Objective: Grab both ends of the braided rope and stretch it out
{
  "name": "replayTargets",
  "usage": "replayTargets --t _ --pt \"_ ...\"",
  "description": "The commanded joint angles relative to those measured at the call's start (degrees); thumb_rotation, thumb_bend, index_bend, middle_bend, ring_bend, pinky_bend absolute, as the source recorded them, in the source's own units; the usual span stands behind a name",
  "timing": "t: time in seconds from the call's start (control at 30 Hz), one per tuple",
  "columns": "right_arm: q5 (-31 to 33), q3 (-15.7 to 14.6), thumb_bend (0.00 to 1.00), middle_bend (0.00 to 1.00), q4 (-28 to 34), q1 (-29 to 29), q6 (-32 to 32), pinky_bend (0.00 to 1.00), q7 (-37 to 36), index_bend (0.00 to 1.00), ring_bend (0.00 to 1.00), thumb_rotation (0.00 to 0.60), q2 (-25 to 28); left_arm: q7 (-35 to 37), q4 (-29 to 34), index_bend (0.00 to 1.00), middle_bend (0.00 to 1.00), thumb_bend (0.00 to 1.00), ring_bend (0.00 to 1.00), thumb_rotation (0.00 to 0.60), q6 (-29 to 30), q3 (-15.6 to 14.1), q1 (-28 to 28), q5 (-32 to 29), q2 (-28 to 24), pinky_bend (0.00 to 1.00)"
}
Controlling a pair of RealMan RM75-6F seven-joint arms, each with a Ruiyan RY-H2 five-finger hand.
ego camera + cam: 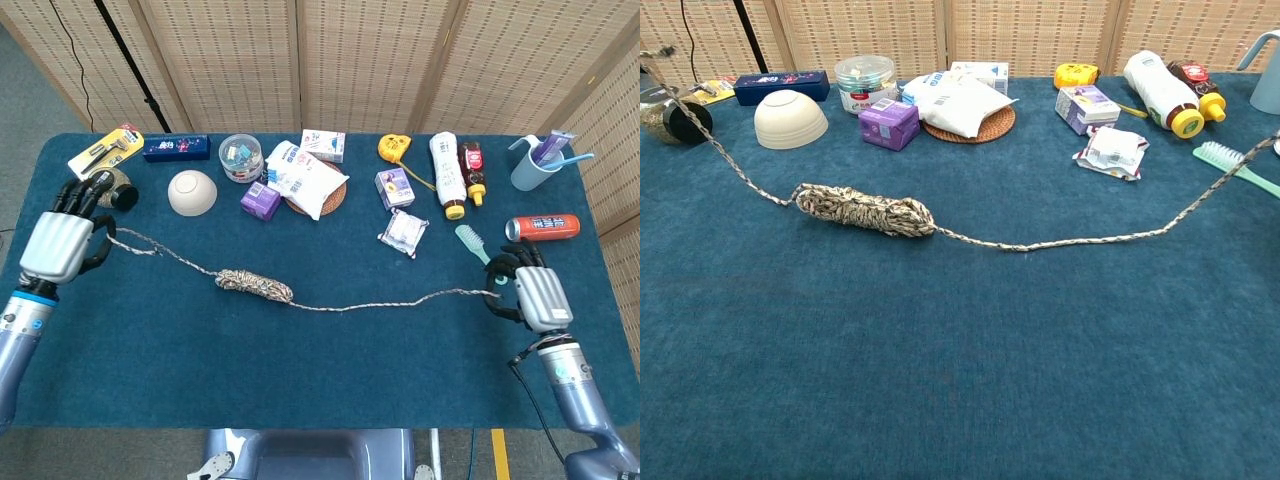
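- My left hand grasps one end of the braided rope near the left edge of the desk; the fingers look clenched round the strand, though from the head view alone I can't be sure how firm the hold is.
- My right hand has the other end pinched in at the right side of the desk, just below the green brush.
- The rope lies across the blue cloth between the two hands, sagging loosely, with a thick braided bundle left of centre, in front of the bowl and the purple box.
- To do this step well, I judge that both hands should draw outward together, level with the desk, so the slack goes and the bundle pays out without snagging.
- I would keep the line low and forward of the clutter; a rising strand on the right could sweep the brush or the red can.
- Pull evenly: a jerk might slip an end from my fingers.
- Writing: the red can carries pale characters and the dark blue box has print, but neither is legible at this size.
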State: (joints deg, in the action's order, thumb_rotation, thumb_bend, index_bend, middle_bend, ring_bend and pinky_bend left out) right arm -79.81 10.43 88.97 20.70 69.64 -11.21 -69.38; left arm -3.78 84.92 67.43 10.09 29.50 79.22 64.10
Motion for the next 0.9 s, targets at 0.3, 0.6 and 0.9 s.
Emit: replayTargets --t 0.3,0.6,0.9 --pt "-3.1 1.5 0.44 0.39 4.2 5.8 -3.5 0.00 1.1 0.74 0.19 0.600 -2.8 -2.5 3.4 0.72 0.12 0.48 0.00 0.600 -2.3 -0.2 4.2 2.8 6.0 0.00" --pt "-2.7 2.4 0.44 0.31 5.7 9.7 -6.6 0.00 3.4 0.67 0.12 0.600 -5.5 -4.6 4.4 0.56 0.12 0.46 0.00 0.600 -3.6 0.5 6.7 2.3 10.7 0.00" --pt "0.0 2.2 0.34 0.00 5.9 12.2 -10.2 0.00 6.4 0.07 0.00 0.600 -6.7 -8.2 8.3 0.00 0.00 0.08 0.00 0.600 -8.6 0.8 9.0 -2.3 11.2 0.00"
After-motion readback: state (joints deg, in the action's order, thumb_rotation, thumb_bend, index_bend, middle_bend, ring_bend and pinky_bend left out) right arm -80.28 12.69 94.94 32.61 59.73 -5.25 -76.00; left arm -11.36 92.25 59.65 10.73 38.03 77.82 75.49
